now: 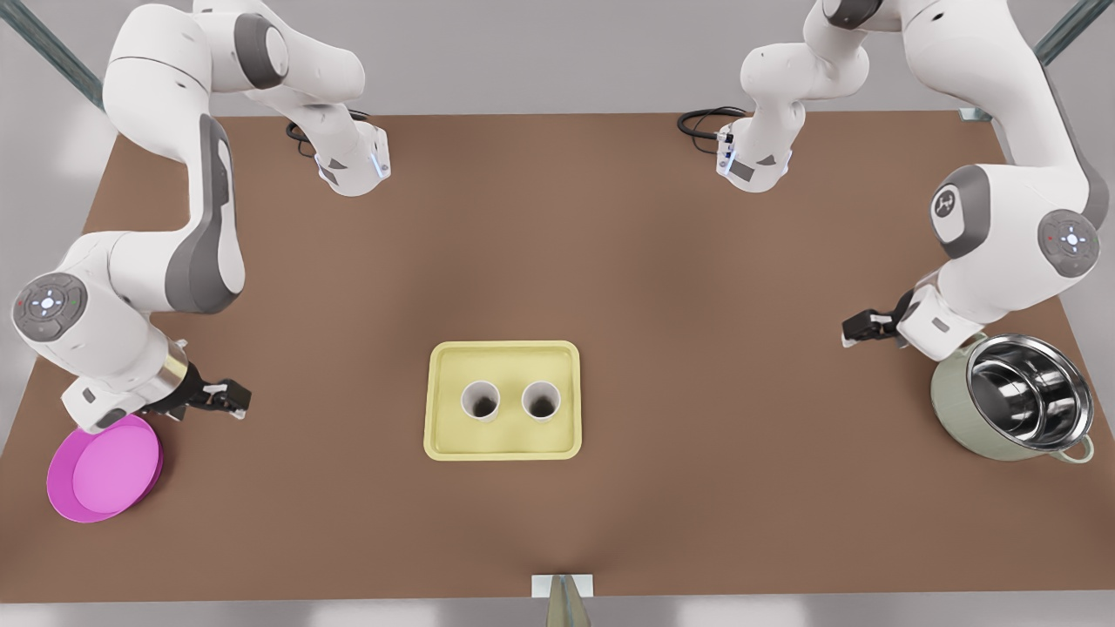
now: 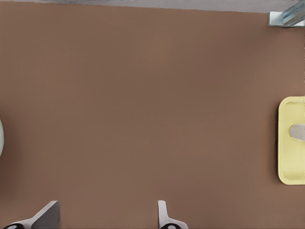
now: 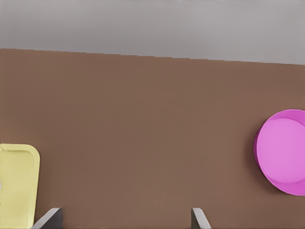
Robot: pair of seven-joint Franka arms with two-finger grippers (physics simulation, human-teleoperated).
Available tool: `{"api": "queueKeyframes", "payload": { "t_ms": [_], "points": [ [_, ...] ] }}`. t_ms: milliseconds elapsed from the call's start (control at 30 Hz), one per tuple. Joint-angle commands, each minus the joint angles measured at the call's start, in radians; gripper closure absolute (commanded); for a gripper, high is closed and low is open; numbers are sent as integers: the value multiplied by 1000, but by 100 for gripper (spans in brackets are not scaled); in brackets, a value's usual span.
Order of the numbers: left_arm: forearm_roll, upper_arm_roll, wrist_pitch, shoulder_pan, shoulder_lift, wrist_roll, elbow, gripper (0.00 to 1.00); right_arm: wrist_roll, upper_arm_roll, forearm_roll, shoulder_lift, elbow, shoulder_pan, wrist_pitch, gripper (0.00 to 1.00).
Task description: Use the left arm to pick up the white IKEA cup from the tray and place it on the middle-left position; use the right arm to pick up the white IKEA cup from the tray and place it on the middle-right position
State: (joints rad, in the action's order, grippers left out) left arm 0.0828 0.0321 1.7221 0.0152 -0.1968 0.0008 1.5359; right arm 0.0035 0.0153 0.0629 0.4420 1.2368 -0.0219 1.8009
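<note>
I see both cups standing upright inside the tray (image 1: 505,353), which lies flat on the brown table (image 1: 610,244) about midway between the two arms and towards the near edge. One white cup (image 1: 480,401) is on the front view's left and the other white cup (image 1: 541,401) is on the front view's right. They are side by side, close together, though I cannot tell whether they touch. Neither is held. The left gripper (image 1: 858,329) hangs on the front view's right, well apart from the tray and pointing towards it. On my left wrist view its fingers (image 2: 47,217) are spread wide over bare tabletop, with nothing between them. The tray's end and part of one cup sit at the far edge of that picture. Just beside that wrist I see a pale green pot (image 1: 954,409) with a shiny steel inside, standing near the table's edge. The right gripper (image 1: 228,399) hangs on the front view's left, also well clear of the tray. Its fingers (image 3: 200,218) are parted and empty over plain brown surface. Close by its wrist a round magenta plate (image 1: 104,470) lies flat near the table's corner. The brown stretches between the tray and each gripper are bare.
</note>
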Motion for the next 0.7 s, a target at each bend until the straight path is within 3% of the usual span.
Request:
{"api": "queueKeyframes", "payload": {
  "t_ms": [0, 100, 167, 233, 333, 500, 600, 667],
  "points": [
    [3, 0, 39, 0, 2, 16, 4, 0, 90, -1, -3, -2, 0, -7, 5, 0],
    [3, 9, 39, -70, 0, 7, 7, 0, 124, 8, -5, 7, -11, -65, 20, 0],
    [21, 37, 86, -152, -38, -30, -5, 0, 197, 63, -5, 17, -33, -176, 23, 0],
    [-38, 45, 111, -242, -111, -166, -30, 0, 181, 161, -5, 43, -33, -196, 29, 0],
    [-66, 45, 201, -350, -188, -384, -31, 0, 217, 213, -49, 57, -27, -204, 74, 0],
    [-95, 45, 244, -403, -233, -508, -30, 0, 181, 215, -35, 93, 12, -268, 127, 0],
    [-103, 71, 301, -477, -363, -654, -137, 0, 185, 212, 38, 142, 10, -277, 158, 0],
    [-101, 71, 297, -477, -366, -657, -137, 0, 187, 212, 74, 182, 10, -277, 161, 0]
  ]
}}
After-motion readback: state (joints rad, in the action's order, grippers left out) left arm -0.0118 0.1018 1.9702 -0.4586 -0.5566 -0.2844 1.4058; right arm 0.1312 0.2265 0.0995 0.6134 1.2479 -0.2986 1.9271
